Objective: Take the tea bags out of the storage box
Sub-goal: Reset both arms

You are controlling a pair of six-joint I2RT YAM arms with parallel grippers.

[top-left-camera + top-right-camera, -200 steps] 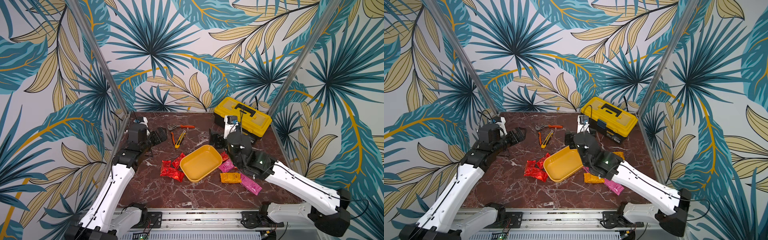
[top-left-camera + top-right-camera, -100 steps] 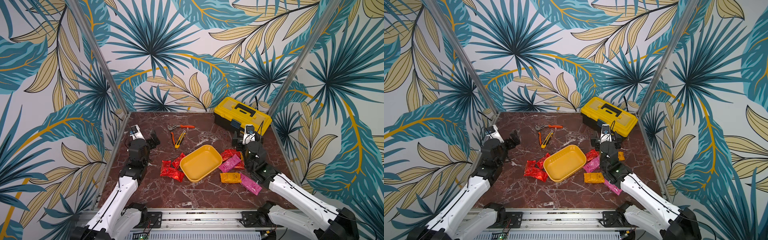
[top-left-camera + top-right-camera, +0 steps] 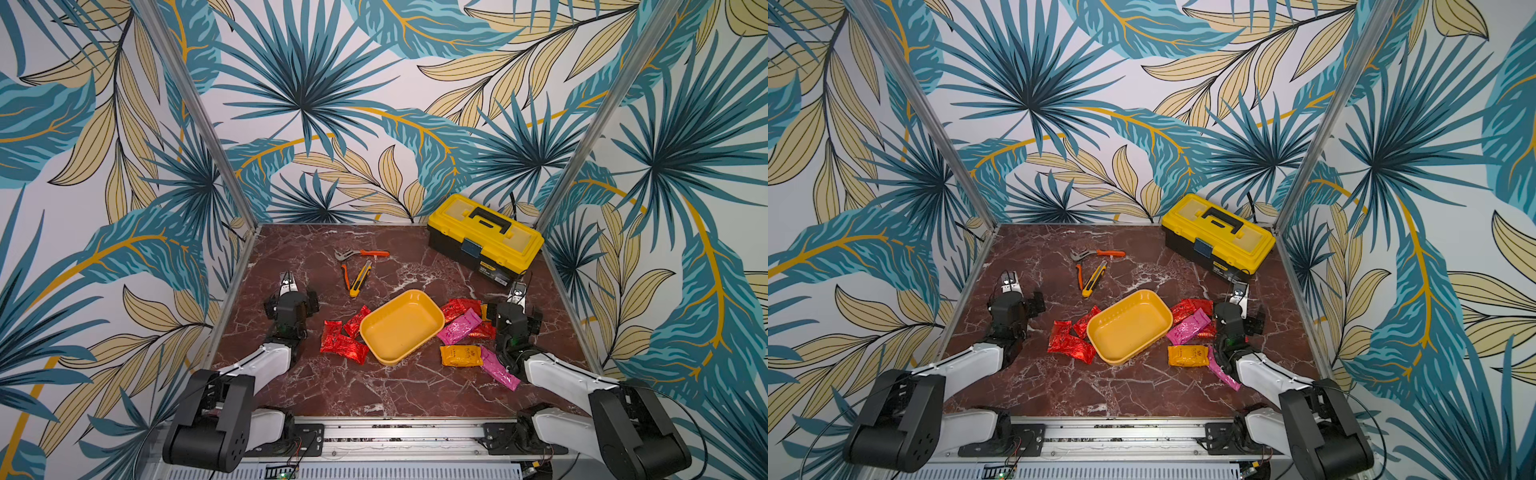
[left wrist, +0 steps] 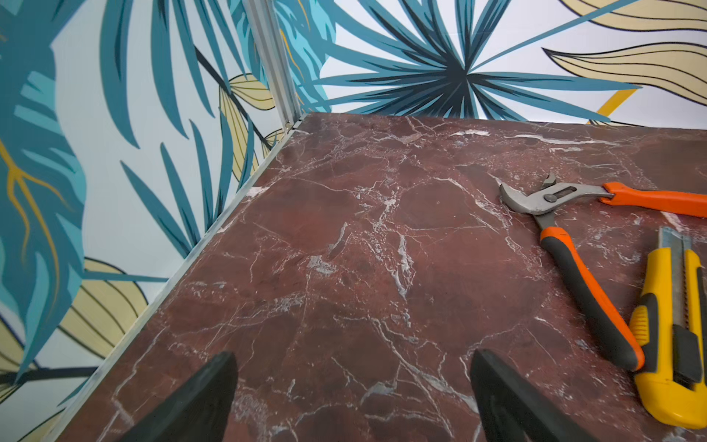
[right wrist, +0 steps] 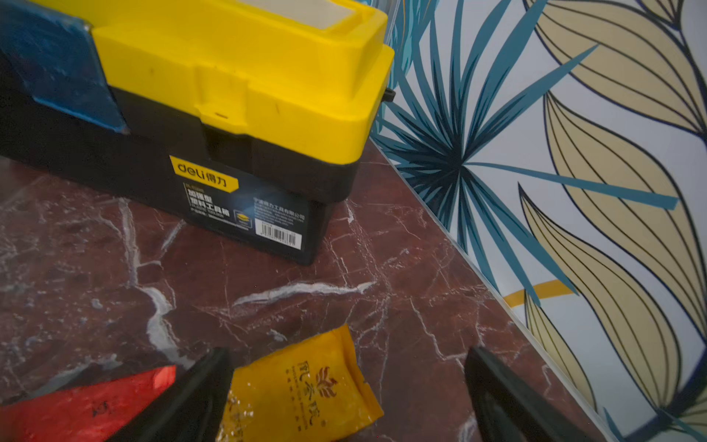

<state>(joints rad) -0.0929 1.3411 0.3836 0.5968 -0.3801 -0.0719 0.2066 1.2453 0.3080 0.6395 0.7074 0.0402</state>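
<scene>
The storage box [image 3: 401, 326] [image 3: 1128, 326], a shallow yellow tray, sits mid-table and holds nothing. The tea bags lie on the marble around it. Red ones [image 3: 343, 347] are on its left. Red, pink [image 3: 459, 328], orange [image 3: 460, 355] and magenta [image 3: 498, 368] ones are on its right. My left gripper [image 3: 291, 301] [image 4: 352, 356] is open over bare marble, left of the red sachets. Right of the sachets my right gripper [image 3: 514, 318] [image 5: 346, 352] is open. An orange tea bag [image 5: 306, 390] lies on the table under its fingers, with a red one [image 5: 84, 409] beside it.
A yellow-and-black toolbox [image 3: 484, 239] [image 5: 229, 95] stands at the back right, just beyond the right gripper. Orange-handled pliers [image 3: 361, 254] [image 4: 551, 199] and a yellow utility knife [image 3: 360, 279] [image 4: 673, 336] lie behind the tray. Patterned walls close the back and both sides.
Both arms have drawn back toward the front and folded low. The right gripper left the tray's far right corner and moved right. Both grippers stayed open.
</scene>
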